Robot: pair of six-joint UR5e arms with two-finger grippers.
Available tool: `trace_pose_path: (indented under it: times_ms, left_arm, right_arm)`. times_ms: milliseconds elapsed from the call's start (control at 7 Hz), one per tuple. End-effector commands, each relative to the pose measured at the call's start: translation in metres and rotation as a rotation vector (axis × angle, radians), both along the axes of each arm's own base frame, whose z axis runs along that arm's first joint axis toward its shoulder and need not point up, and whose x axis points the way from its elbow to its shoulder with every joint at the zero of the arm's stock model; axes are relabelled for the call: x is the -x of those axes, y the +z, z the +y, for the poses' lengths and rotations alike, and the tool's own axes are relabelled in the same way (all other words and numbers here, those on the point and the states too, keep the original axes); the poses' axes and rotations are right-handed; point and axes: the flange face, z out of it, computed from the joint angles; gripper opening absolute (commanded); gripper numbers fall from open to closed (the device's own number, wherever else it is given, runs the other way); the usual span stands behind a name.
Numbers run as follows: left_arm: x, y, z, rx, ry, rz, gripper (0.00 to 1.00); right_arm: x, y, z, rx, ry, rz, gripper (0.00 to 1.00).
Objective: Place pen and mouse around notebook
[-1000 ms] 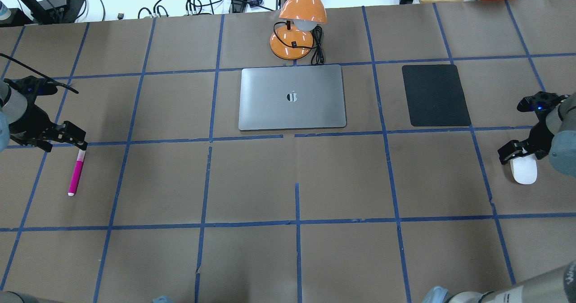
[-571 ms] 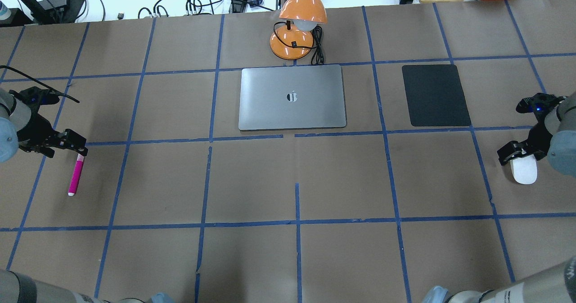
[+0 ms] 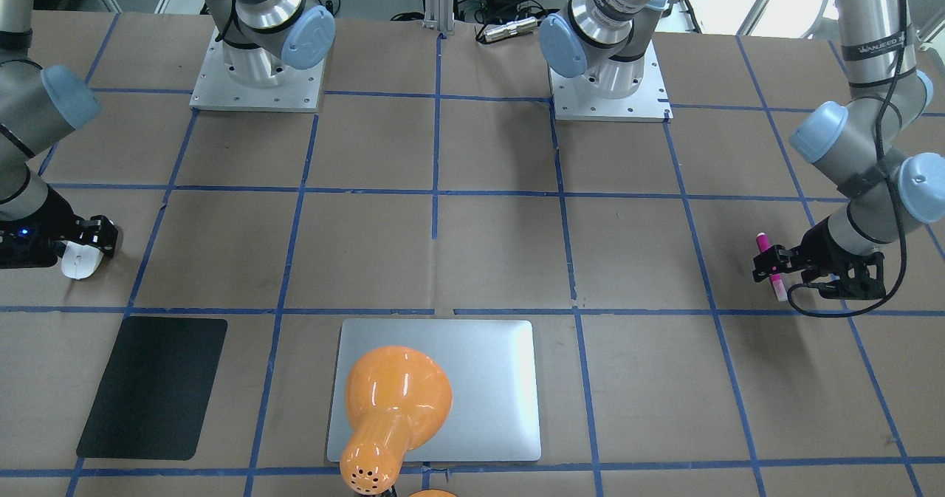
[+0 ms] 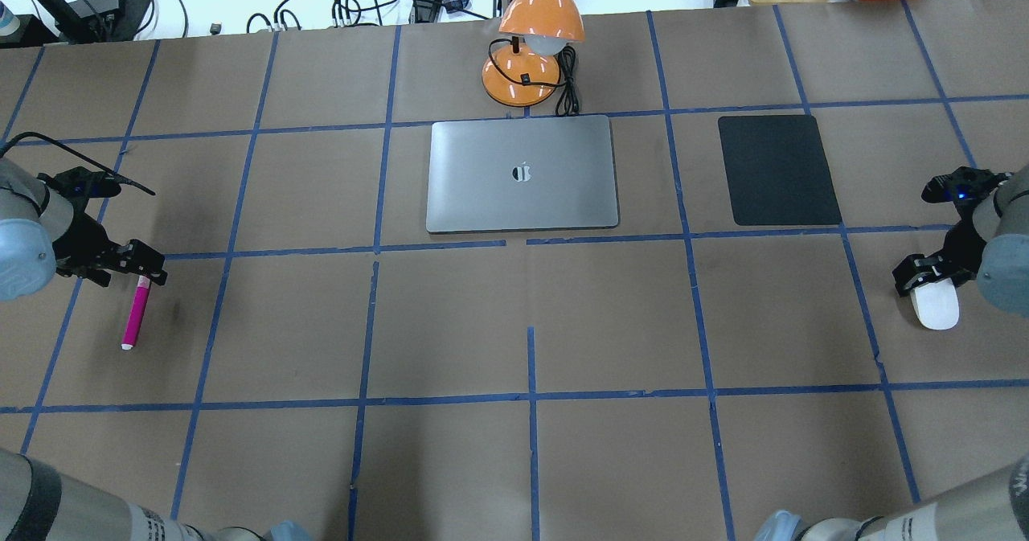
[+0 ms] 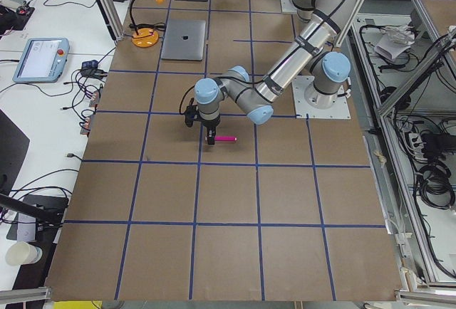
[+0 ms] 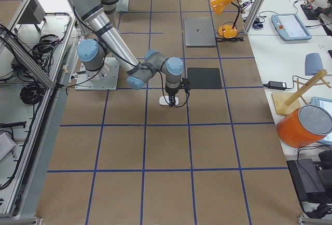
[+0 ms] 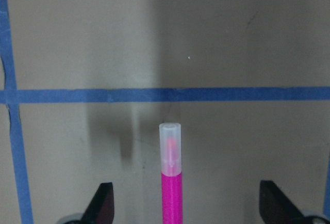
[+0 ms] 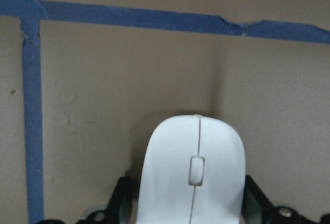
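The pink pen (image 4: 135, 313) lies flat on the table at the far left, its pale cap end (image 7: 170, 141) pointing away from the robot. My left gripper (image 4: 129, 274) hangs open over that cap end, its fingers (image 7: 104, 203) wide apart on either side of the pen (image 7: 170, 193). At the far right the white mouse (image 4: 937, 309) rests on the table. My right gripper (image 4: 932, 284) is closing on the mouse (image 8: 191, 146), its fingers (image 8: 124, 198) close by both sides. The silver-grey notebook (image 4: 522, 175) lies closed at the middle back, far from both.
An orange desk lamp (image 4: 534, 43) with a coiled cord stands just behind the notebook; in the front-facing view its shade (image 3: 395, 401) covers part of the lid. A black mat (image 4: 778, 170) lies to the notebook's right. Blue tape lines cross the brown table.
My left gripper has shifted right and nearer, and now straddles the pen's cap end. The right gripper's fingers have drawn in slightly around the mouse. Pen and mouse have not moved.
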Motion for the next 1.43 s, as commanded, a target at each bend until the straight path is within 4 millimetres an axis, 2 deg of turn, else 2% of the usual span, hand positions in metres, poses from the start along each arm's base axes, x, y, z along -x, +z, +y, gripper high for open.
trace_pose_path:
  times_ms: [0, 143, 286, 429, 571, 714, 857, 1000, 1143, 1286]
  left_arm:
    - [-0.001, -0.01, 0.0, -0.014, -0.002, 0.009, 0.76]
    - [-0.002, -0.009, 0.0, -0.015, -0.003, 0.004, 0.64]
    - [-0.003, -0.01, 0.001, -0.03, -0.004, -0.013, 0.52]
    - [-0.003, -0.013, 0.001, -0.035, -0.004, -0.009, 0.51]
    - [-0.003, -0.014, 0.001, -0.039, -0.003, -0.009, 0.35]
    - [-0.004, -0.013, 0.001, -0.041, -0.001, -0.009, 0.07]
    - [-0.004, -0.009, 0.001, -0.04, 0.0, -0.014, 0.0]
    - [-0.005, -0.003, 0.0, -0.031, 0.002, -0.021, 0.0]
    - [-0.005, 0.0, 0.0, -0.029, 0.006, -0.027, 0.0]
    - [-0.012, 0.01, 0.002, -0.045, 0.01, -0.078, 0.0]
  right_arm:
    - [-0.002, 0.013, -0.005, 0.026, -0.013, 0.013, 0.08]
    - [0.003, 0.037, -0.024, 0.048, -0.078, 0.032, 0.09]
    - [-0.011, 0.069, -0.057, 0.043, -0.064, 0.026, 0.08]
    - [-0.037, 0.105, -0.105, 0.108, -0.023, 0.058, 0.07]
    - [-0.085, 0.122, -0.151, 0.122, -0.021, 0.052, 0.07]
    - [-0.131, 0.098, -0.188, 0.103, -0.021, 0.035, 0.07]
    - [-0.164, 0.062, -0.21, 0.08, -0.058, 0.022, 0.07]
    - [-0.178, 0.065, -0.224, 0.098, -0.053, 0.027, 0.08]
    - [-0.175, 0.056, -0.24, 0.093, -0.051, 0.029, 0.11]
    - [-0.174, 0.041, -0.243, 0.073, -0.049, 0.022, 0.15]
